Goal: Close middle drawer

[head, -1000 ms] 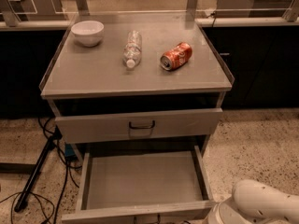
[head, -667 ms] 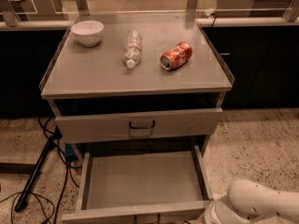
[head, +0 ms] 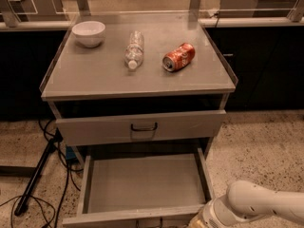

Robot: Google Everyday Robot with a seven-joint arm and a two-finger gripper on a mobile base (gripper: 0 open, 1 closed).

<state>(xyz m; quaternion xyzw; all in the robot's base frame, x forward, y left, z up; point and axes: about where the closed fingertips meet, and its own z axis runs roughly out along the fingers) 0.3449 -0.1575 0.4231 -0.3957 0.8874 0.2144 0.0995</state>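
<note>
The middle drawer (head: 142,182) is pulled far out below the cabinet top, and its bare grey inside is in full view. Its front panel (head: 128,216) lies along the bottom edge of the view. My white arm (head: 259,204) reaches in from the bottom right. My gripper (head: 198,221) is at the picture's lower edge, right by the right end of that front panel, and is mostly cut off. The drawer above (head: 142,126), with a dark loop handle, is nearly shut.
On the cabinet top (head: 95,75) stand a white bowl (head: 89,33), a lying clear bottle (head: 134,49) and a lying red can (head: 179,57). A black pole (head: 35,175) and cables lie on the floor at the left. Dark counters stand on both sides.
My arm has moved left, bringing its end closer to the right end of the open drawer's front panel. The drawer has not visibly moved.
</note>
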